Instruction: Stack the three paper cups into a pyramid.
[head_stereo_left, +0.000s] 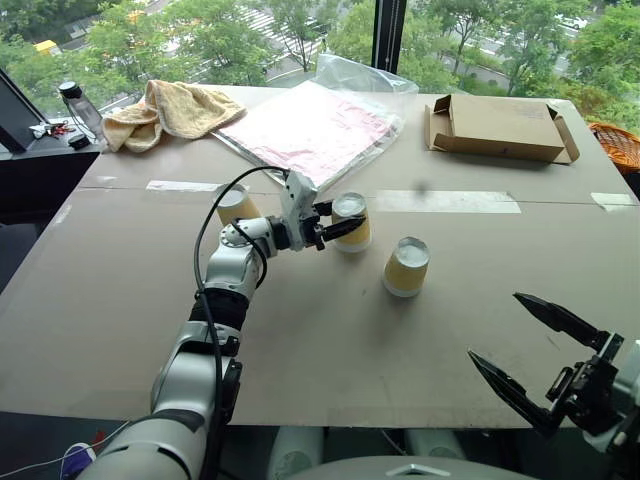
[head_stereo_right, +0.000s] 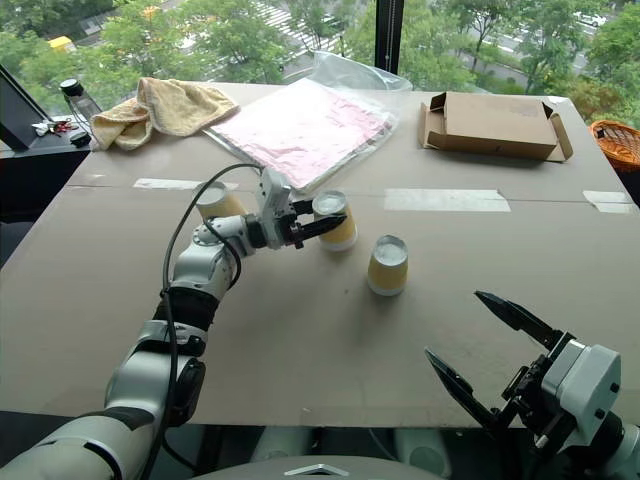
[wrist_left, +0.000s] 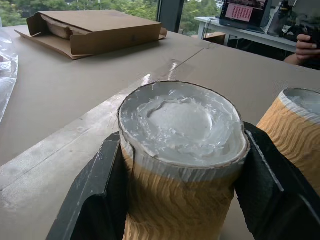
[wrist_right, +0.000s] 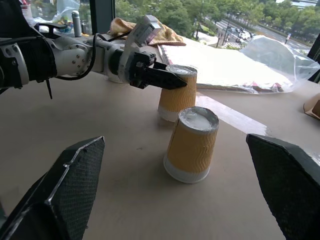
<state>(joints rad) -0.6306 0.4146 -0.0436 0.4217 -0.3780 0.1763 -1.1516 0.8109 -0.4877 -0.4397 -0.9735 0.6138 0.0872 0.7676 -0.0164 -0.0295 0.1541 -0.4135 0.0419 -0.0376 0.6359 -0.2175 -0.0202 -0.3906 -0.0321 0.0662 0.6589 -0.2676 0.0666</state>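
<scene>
Left gripper (head_stereo_left: 345, 228): both black fingers (wrist_left: 92, 192) clamp the upper wall of the middle cup (head_stereo_left: 352, 222), which stands upside down on the brown table (head_stereo_left: 330, 350) near its centre; right gripper (head_stereo_left: 530, 360) hangs at the near right with fingers spread, holding nothing. A second inverted cup (head_stereo_left: 406, 266) stands just near-right of the gripped one, and the third cup (head_stereo_left: 236, 206) sits to the left, behind the left wrist. Judgement: the grip looks square, so lift straight up without squeezing harder, and carry level, clear of the neighbour's base.
</scene>
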